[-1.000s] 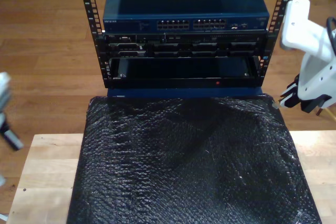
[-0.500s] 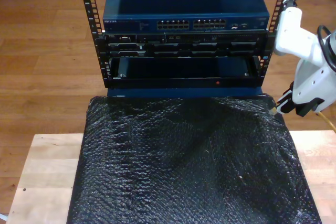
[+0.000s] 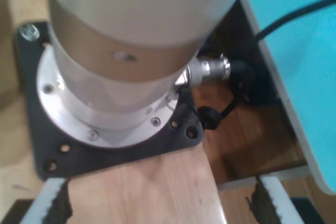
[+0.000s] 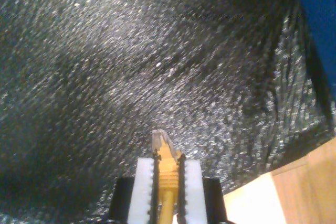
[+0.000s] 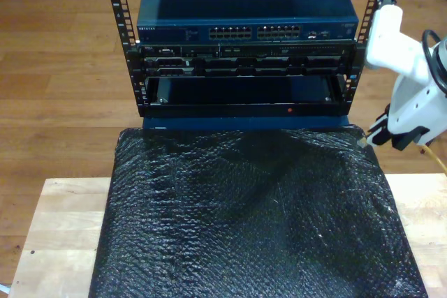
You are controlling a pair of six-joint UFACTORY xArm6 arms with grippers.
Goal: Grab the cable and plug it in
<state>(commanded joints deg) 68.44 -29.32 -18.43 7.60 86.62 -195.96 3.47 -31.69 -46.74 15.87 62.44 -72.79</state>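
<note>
My second end effector [image 4: 168, 182], clamped on the cable [image 4: 167, 174], should level its plug toward a switch [image 5: 248, 5] port; the first's jaws look apart, though blurred.

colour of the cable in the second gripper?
Yellow-orange, with a clear plug at the tip of the cable, held in my second gripper. Second wrist view shows it best.

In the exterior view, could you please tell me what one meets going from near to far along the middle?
Black bubble-wrap mat → empty rack bay → drive-bay unit → blue network switch → wooden floor.
</note>
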